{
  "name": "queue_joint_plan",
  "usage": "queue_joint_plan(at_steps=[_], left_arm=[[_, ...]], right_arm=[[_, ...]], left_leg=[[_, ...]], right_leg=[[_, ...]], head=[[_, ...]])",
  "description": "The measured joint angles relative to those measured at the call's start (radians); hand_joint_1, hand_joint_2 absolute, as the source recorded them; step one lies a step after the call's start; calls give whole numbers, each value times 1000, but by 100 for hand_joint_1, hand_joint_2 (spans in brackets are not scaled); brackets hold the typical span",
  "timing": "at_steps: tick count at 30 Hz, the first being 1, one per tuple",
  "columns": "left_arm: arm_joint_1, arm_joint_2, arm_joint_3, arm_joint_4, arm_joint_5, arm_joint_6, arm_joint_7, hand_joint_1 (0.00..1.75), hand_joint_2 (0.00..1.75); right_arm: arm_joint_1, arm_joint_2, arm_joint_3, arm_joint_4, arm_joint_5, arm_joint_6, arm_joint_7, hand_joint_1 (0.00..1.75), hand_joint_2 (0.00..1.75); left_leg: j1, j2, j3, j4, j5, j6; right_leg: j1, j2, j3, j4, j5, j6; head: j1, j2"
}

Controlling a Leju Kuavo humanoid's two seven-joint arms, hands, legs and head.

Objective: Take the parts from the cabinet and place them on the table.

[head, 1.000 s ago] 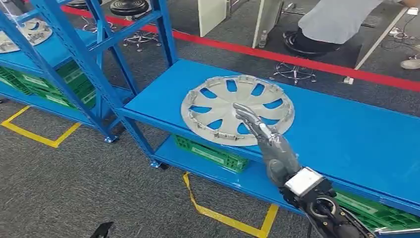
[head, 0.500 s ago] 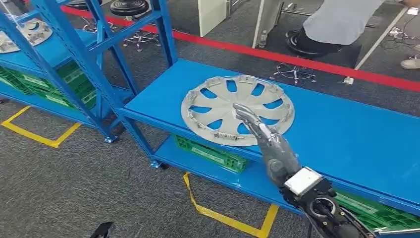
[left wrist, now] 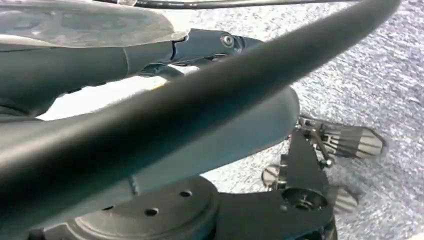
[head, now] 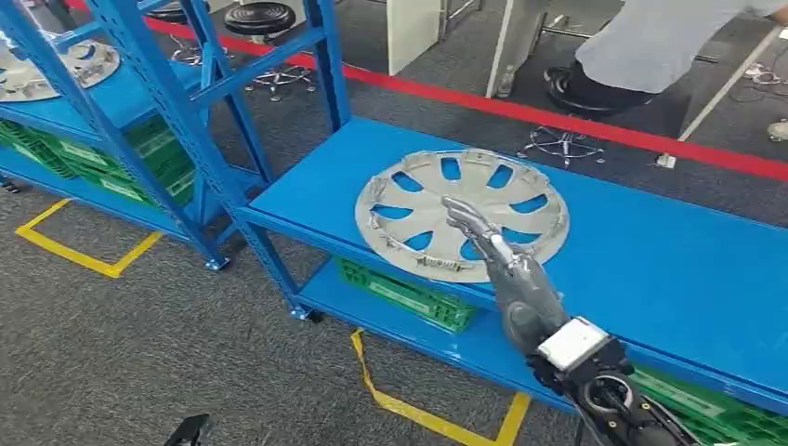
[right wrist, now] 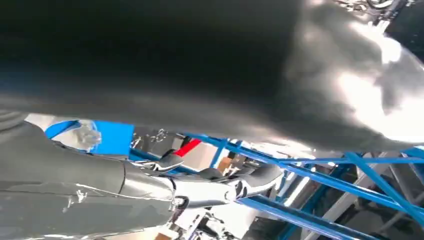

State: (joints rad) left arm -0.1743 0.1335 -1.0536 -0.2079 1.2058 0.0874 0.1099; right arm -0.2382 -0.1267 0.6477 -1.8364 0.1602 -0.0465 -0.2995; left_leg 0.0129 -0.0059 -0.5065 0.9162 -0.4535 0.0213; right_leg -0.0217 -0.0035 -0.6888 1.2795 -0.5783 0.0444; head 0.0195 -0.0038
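1. In the head view, a big silver wheel cover [head: 462, 213] lies flat on the top of a blue table [head: 669, 269]. It sits near the front edge of the table.
2. The robot's right hand [head: 497, 255] reaches out over the near side of the wheel cover. Its fingers [head: 462, 213] point toward the middle of the cover and lie close together above it. It is hard to tell if they touch the cover.
3. Green crates [head: 404, 294] sit on the low shelf under the table, below the wheel cover.
4. Left of the wheel cover stands a blue cabinet [head: 139, 102]. Another silver wheel cover [head: 51, 70] lies on one of its shelves.
5. Behind the wheel cover, past a red line [head: 558, 116] on the floor, a person's grey shirt and a dark stool [head: 581, 88] show.
6. The right wrist view shows the right hand [right wrist: 165, 187] from close behind. The fingers [right wrist: 250, 182] look stretched out with blue rack bars [right wrist: 310, 170] beyond them, which the head view does not show this way.
7. The left wrist view shows the left hand [left wrist: 150, 50] over grey carpet [left wrist: 380, 65]. The picture does not tell how its fingers lie.
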Motion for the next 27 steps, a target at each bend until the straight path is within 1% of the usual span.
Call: queue_joint_plan(at_steps=[1, 2, 3, 4, 5, 6, 7, 8, 9, 10, 11, 12, 13, 14, 15, 16, 17, 18, 19, 20, 21, 22, 23, 24, 25, 26, 27], left_arm=[[2, 0, 0, 0, 0, 0, 0, 0, 0], [3, -1, 0, 0, 0, 0, 0, 0, 0], [4, -2, 0, 0, 0, 0, 0, 0, 0], [3, -3, 0, 0, 0, 0, 0, 0, 0], [1, 0, 0, 0, 0, 0, 0, 0, 0], [-1, 0, 0, 0, 0, 0, 0, 0, 0], [-2, -2, 0, 0, 0, 0, 0, 0, 0], [0, -2, 0, 0, 0, 0, 0, 0, 0], [0, -3, 0, 0, 0, 0, 0, 0, 0], [-2, -4, 0, 0, 1, 0, -1, 0, 0], [-3, -4, 0, 0, 1, 0, -1, 0, 0], [-4, -4, 0, 0, 1, 0, -1, 0, 0], [-3, -5, -1, 0, 1, 0, -2, 0, 0], [-1, -5, -1, 0, 1, 0, -2, 0, 0], [3, -6, -1, 0, 1, 0, -2, 0, 0], [6, -6, -1, 0, 2, 0, -2, 0, 0], [8, -6, -1, 0, 2, 0, -2, 0, 0], [8, -6, -1, 0, 1, 0, -2, 0, 0], [8, -5, -1, 0, 1, 0, -3, 0, 0], [9, -4, -1, 1, 1, 0, -3, 0, 0], [12, -2, -2, 1, 1, 1, -3, 0, 0], [11, -3, -2, 1, 2, 1, -3, 0, 0], [11, -4, -2, 2, 2, 1, -3, 0, 0], [10, -3, -3, 2, 1, 1, -3, 0, 0], [6, -5, -3, 1, 2, 1, -3, 0, 0], [5, -4, -3, 1, 2, 1, -3, 0, 0], [4, -3, -3, 2, 2, 1, -4, 0, 0]], right_arm=[[0, 0, 0, 0, 0, 0, 0, 0, 0], [0, 0, 0, 0, 0, 0, 0, 0, 0], [0, 0, 0, 0, 0, 0, 0, 0, 0], [0, 0, 0, 0, 0, 0, 0, 0, 0], [0, 0, 0, 3, 0, 0, 0, 0, 0], [-3, 0, 0, 3, 0, 0, 0, 0, 0], [2, 0, 0, 2, 0, 0, 1, 0, 0], [1, 0, 0, 2, 0, 0, 0, 0, 0], [1, 0, -1, 2, 0, 0, 0, 0, 0], [0, 2, 0, 0, 0, 0, 0, 0, 0], [-1, 2, -1, -1, 0, 0, -1, 0, 0], [-1, 2, -1, -1, 0, 0, -1, 0, 0], [0, 2, 0, -1, 0, 0, 0, 0, 0], [1, 2, 0, -1, 0, 0, 0, 0, 0], [2, 2, 0, -1, 0, 0, 0, 0, 0], [3, 2, 0, -1, 0, 0, 0, 0, 0], [5, 2, 0, -1, 0, 0, 0, 0, 0], [5, 2, 0, -1, 0, 0, 0, 0, 0], [4, 2, 0, -1, 0, 0, 0, 0, 0], [5, 2, -1, -1, 0, 0, 0, 0, 0], [6, 2, 0, 0, 0, 0, 1, 0, 0], [7, 2, 0, 0, 0, -1, 1, 0, 0], [9, 2, 0, -2, 0, 0, 2, 0, 0], [8, 2, -1, -5, 1, 0, 0, 0, 0], [6, 2, -1, -8, 2, -1, 1, 0, 0], [6, 2, -1, -10, 2, -1, 0, 0, 0], [1, 2, -1, -10, 3, -1, -1, 0, 0]], left_leg=[[3, -2, 9, 1, -6, -5], [6, -3, 19, 1, -13, -10], [10, -5, 31, 1, -21, -17], [13, -5, 43, 2, -32, -26], [12, -8, 45, 3, -34, -34], [11, -8, 38, 6, -39, -43], [9, -7, 39, 3, -43, -50], [9, -7, 48, 6, -42, -56], [12, -6, 52, 7, -45, -60], [14, -3, 40, 39, -43, -63], [14, -2, 4, 102, -44, -63], [14, -1, -53, 190, -63, -64], [12, -1, -113, 273, -91, -64], [10, -1, -164, 335, -121, -64], [9, -1, -203, 365, -135, -61], [6, -1, -218, 351, -128, -57], [2, -1, -213, 294, -92, -48], [-3, -2, -195, 218, -41, -38], [-10, -1, -175, 140, 22, -25], [-19, 0, -161, 69, 103, -8], [-25, -2, -164, 74, 75, -6], [-26, -4, -147, 69, 65, -5], [-25, -5, -138, 63, 70, -8], [-22, -4, -123, 59, 58, -7], [-18, -5, -99, 53, 55, -2], [-16, -3, -82, 45, 47, 0], [-15, -3, -70, 43, 39, 5]], right_leg=[[-2, 0, 7, -31, 30, 2], [-3, 0, 33, -99, 76, 4], [-6, 0, 73, -191, 132, 5], [-10, 1, 108, -287, 180, 7], [-2, 7, 108, -290, 141, 7], [3, 2, 119, -309, 124, -14], [1, 3, 122, -306, 145, -28], [4, 1, 120, -307, 131, -39], [4, 4, 129, -306, 135, -45], [3, 5, 143, -312, 132, -52], [3, 3, 152, -314, 127, -58], [5, 2, 159, -318, 121, -65], [8, 2, 168, -320, 113, -68], [11, 2, 178, -321, 104, -71], [14, 3, 189, -322, 94, -73], [17, 5, 202, -322, 84, -75], [20, 7, 220, -322, 71, -75], [24, 7, 237, -323, 59, -75], [26, 7, 252, -324, 48, -75], [25, 6, 246, -328, 37, -75], [32, 12, 277, -324, 25, -68], [31, 11, 269, -326, 11, -61], [31, 12, 302, -313, 14, -58], [31, 11, 298, -297, 25, -51], [34, 11, 295, -274, 28, -45], [30, 10, 285, -241, 19, -40], [29, 9, 253, -182, 6, -35]], head=[[3, 0], [6, 0], [9, 0], [14, 0], [19, 0], [28, 0], [21, 0], [13, 0], [15, 0], [7, 0], [-2, 0], [-13, 0], [-21, 0], [-25, 0], [-30, 0], [-33, 0], [-38, 0], [-45, 0], [-50, 0], [-53, 0], [-46, 0], [-51, 0], [-50, 0], [-47, 0], [-47, 0], [-47, 0], [-40, 0]])
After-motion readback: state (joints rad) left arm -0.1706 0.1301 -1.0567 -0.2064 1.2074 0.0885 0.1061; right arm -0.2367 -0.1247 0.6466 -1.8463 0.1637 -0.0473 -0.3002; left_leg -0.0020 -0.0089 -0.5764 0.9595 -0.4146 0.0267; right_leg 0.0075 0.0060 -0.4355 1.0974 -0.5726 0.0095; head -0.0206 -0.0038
